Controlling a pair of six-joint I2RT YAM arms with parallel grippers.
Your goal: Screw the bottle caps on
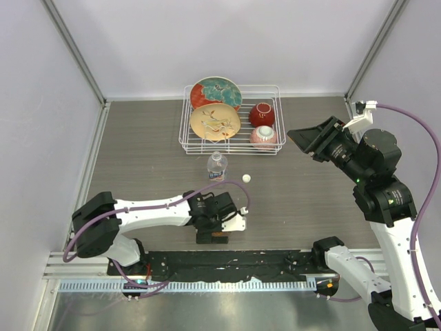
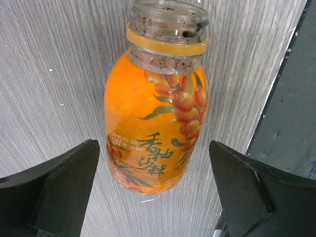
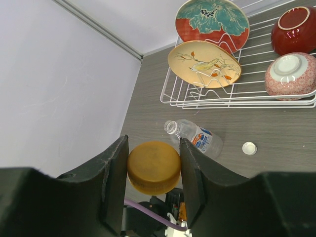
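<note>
The squat orange bottle (image 2: 155, 133) fills the left wrist view, its open neck (image 2: 170, 19) uncapped at the top. My left gripper (image 2: 153, 148) stands open, its fingers (image 2: 59, 187) wide on either side of the bottle's lower end and clear of it. From above, the left gripper (image 1: 212, 234) covers nearly all of that bottle. My right gripper (image 3: 154, 165) is raised at the right (image 1: 303, 136) and shut on the orange cap (image 3: 154, 167). The clear bottle (image 1: 217, 165) stands uncapped mid-table, with the white cap (image 1: 246, 178) lying just to its right.
A white wire rack (image 1: 186, 138) at the back holds two plates (image 1: 216, 93) and two bowls (image 1: 262, 114). The black mounting plate (image 1: 275, 258) runs along the near edge, close to the orange bottle. Walls enclose the table on three sides.
</note>
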